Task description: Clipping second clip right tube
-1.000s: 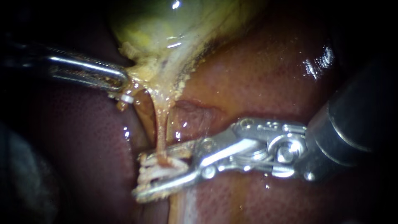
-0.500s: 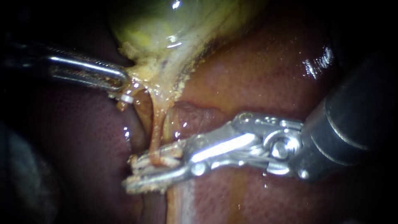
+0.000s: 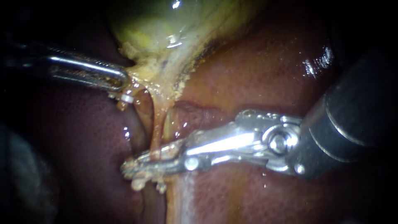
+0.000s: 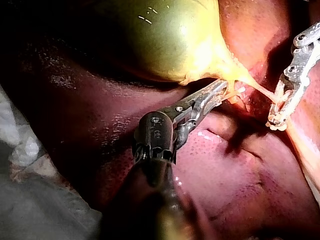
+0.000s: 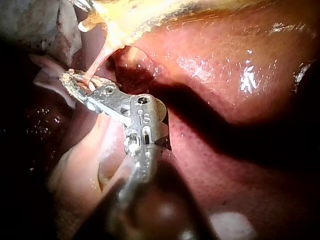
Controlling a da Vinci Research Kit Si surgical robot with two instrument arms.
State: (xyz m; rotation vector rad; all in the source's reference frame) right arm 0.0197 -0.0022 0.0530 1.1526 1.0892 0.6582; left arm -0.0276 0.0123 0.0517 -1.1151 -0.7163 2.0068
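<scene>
The yellow-green gallbladder (image 3: 166,25) narrows into two thin strands over the dark red liver (image 3: 257,70). The left strand carries a small white clip (image 3: 127,98). My right instrument (image 3: 143,165) has its jaws shut across the right tube (image 3: 157,128), low on the strand; the right wrist view shows the same grip (image 5: 80,85) on the tube (image 5: 97,65). My left instrument (image 3: 120,81) is shut on tissue at the gallbladder's neck and holds it taut, as the left wrist view (image 4: 215,95) also shows.
Pale crumbs of tissue (image 3: 141,182) hang under the right jaws. A pale band (image 3: 182,203) runs along the liver below them. White gauze (image 4: 20,145) lies beside the liver in the left wrist view.
The right instrument's jaws, wide apart around the right tube a second ago, have shut on it and slid slightly leftward. The left instrument has not moved.
</scene>
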